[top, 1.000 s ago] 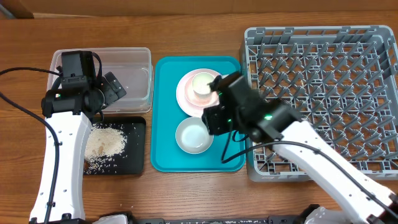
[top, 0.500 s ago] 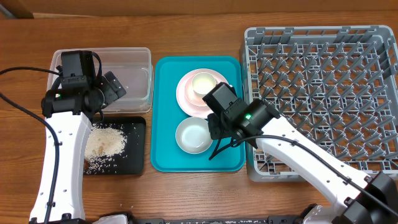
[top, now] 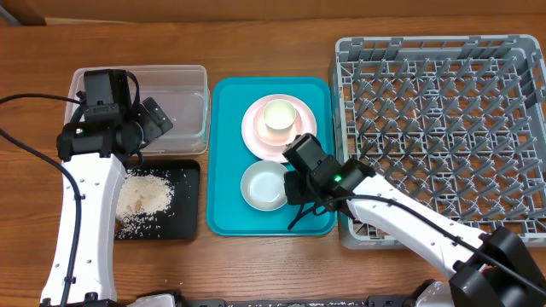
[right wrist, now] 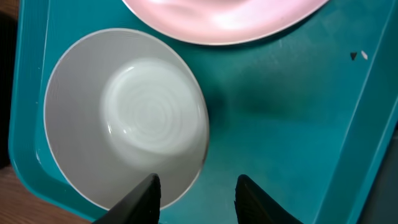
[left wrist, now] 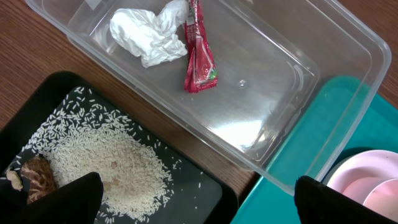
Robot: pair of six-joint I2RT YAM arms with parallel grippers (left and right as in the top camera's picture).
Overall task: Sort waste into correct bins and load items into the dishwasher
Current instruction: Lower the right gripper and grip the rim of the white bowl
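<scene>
our left hand [left wrist: 199, 208] hangs with fingers spread wide; our right hand [right wrist: 198, 198] points down, fingers partly apart.

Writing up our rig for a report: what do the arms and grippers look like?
The left arm and right arm have white links, black joint housings and black cables. The left gripper and right gripper are black, two-fingered; a green light glows near the right wrist.

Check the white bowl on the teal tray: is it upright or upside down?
Upright. The white bowl faces up, its hollow inside and ringed bottom showing, with nothing in it.
</scene>
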